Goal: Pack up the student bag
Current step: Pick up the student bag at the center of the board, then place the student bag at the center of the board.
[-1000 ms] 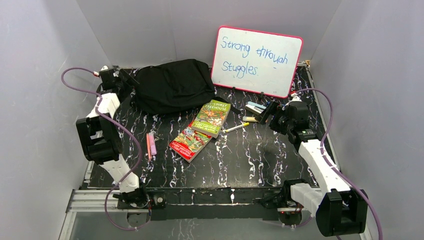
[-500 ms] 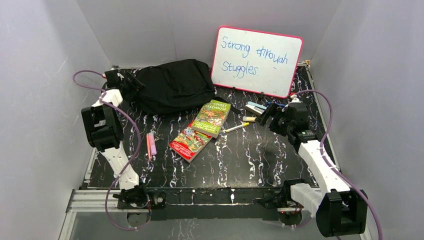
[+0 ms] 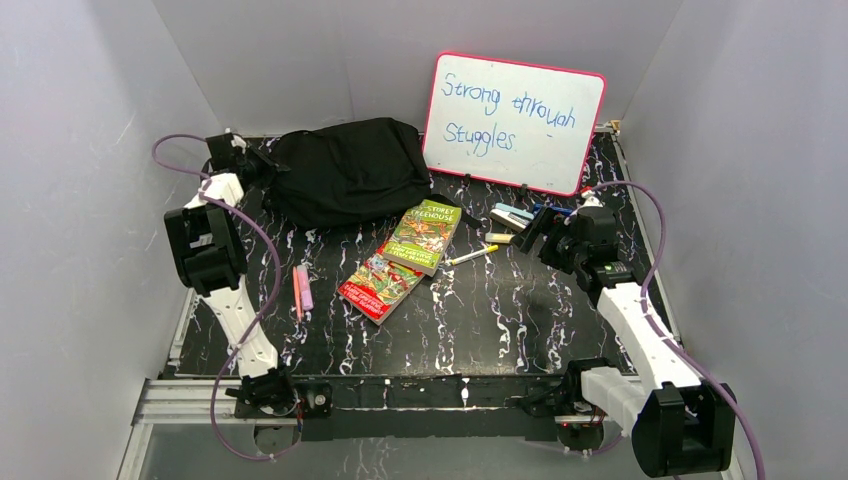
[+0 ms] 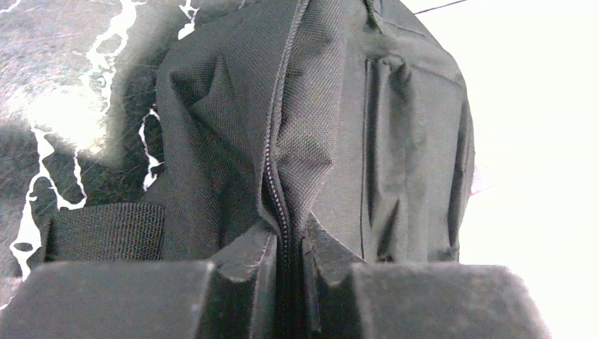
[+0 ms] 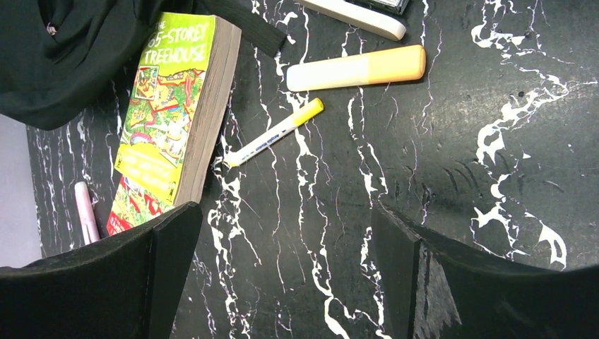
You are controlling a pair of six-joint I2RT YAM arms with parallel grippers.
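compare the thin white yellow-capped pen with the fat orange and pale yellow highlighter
The thin white yellow-capped pen is far slimmer than the fat orange and pale yellow highlighter. The pen lies slanted, its white end by the treehouse book; the highlighter lies nearly level. Both rest flat on the black marbled table, ungripped.

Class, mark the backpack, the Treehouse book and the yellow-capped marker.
backpack (image 3: 345, 170), top external view, middle of its fabric body
Treehouse book (image 5: 166, 116), right wrist view, centre of front cover
yellow-capped marker (image 5: 274, 133), right wrist view, middle of white barrel
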